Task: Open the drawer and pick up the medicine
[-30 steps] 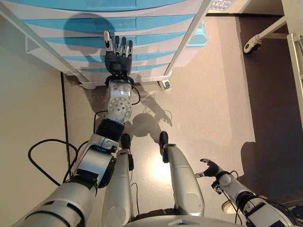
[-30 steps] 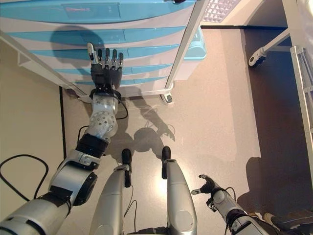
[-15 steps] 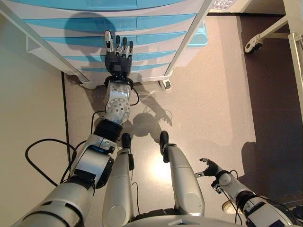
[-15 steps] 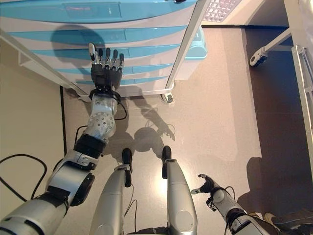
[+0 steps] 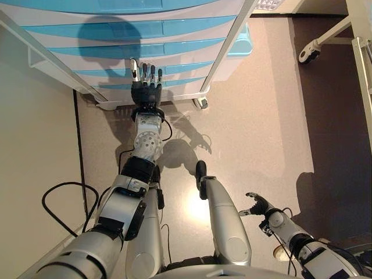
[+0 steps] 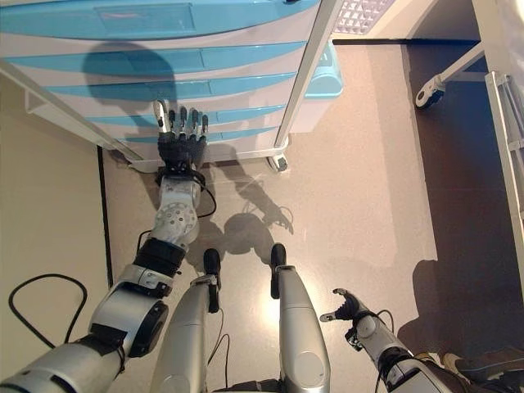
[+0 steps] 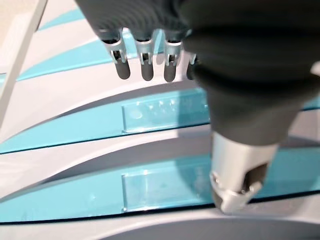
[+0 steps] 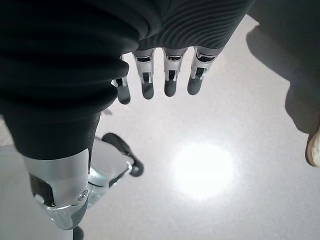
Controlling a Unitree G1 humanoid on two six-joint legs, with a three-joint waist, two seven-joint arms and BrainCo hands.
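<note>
A wheeled drawer cabinet with white and blue fronts stands ahead of me, and all of its drawers look closed. My left hand is stretched out in front of the lower drawers with its fingers straight and open, holding nothing. In the left wrist view two blue drawer fronts lie just past the fingertips, which are not touching them. My right hand hangs low at the lower right over the floor, with relaxed fingers and nothing in it. No medicine shows in any view.
The cabinet rests on casters, and a blue bin sits beside its right post. A white wheeled frame stands at the upper right. A beige panel runs along the left. A light shoe shows near my right hand.
My left hand has dropped back along the cabinet front to the lower drawers. The drawers stay closed, and the right hand has not moved.
</note>
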